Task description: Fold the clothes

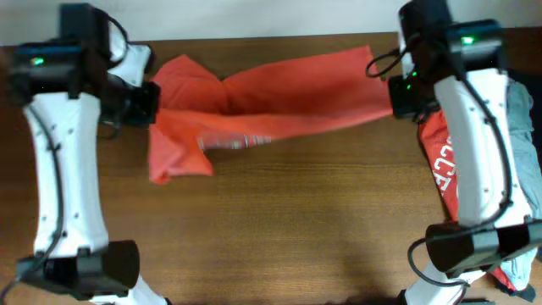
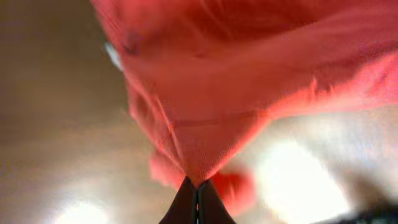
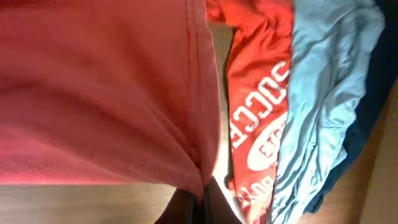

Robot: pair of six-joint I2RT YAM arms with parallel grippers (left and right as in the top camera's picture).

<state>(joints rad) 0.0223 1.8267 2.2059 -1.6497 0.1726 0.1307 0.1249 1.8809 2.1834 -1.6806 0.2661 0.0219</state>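
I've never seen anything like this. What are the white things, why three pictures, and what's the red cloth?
The white things are two robot arms, each ending in a two-finger gripper. One picture looks down from above the wooden table; the other two come from cameras on the wrists. The left gripper and right gripper are both shut on the orange-red T-shirt, which spans between them. On the robot's right lie a red lettered shirt and a grey-blue shirt.
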